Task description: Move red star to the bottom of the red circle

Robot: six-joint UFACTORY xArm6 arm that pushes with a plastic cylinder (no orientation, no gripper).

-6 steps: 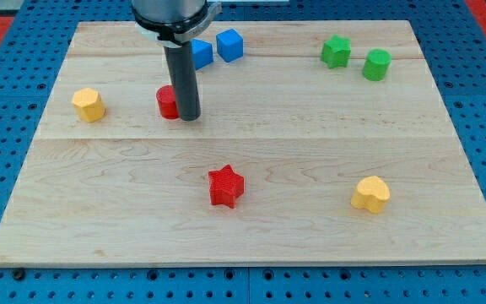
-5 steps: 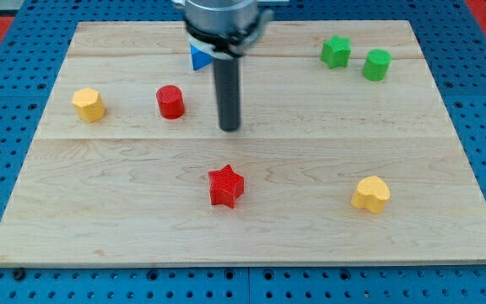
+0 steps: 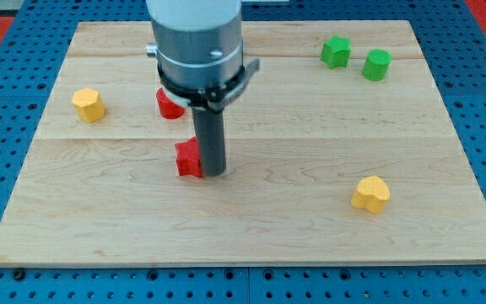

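The red star [image 3: 188, 158] lies on the wooden board left of centre, partly hidden by the rod. My tip [image 3: 213, 173] rests against the star's right side. The red circle [image 3: 169, 105] sits above the star, toward the view's top, partly covered by the arm's body. The star lies below the circle and slightly to its right.
A yellow block [image 3: 89, 104] sits at the view's left. A yellow heart-like block [image 3: 370, 193] sits at the lower right. A green star-like block [image 3: 336, 51] and a green cylinder [image 3: 376, 64] are at the top right. The blue blocks are hidden behind the arm.
The rod moved from beside the red circle to the right, then down and left. The red star has shifted left and up, from the lower centre to just below the circle.
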